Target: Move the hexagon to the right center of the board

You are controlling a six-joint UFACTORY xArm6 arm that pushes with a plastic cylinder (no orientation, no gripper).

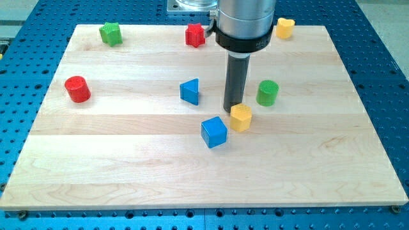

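Observation:
The yellow hexagon (241,117) lies near the board's middle, a little right of centre. My tip (231,111) stands just at its upper left edge, touching or nearly touching it. The dark rod rises from there to the grey arm body at the view's top. A blue cube (214,132) lies just left of and below the hexagon. A green cylinder (268,93) stands up and to the right of the hexagon.
A blue triangle block (190,91) lies left of the rod. A red cylinder (77,89) is at the left. A green star (111,33), a red star (195,35) and a yellow heart (285,28) line the wooden board's (128,172) top edge.

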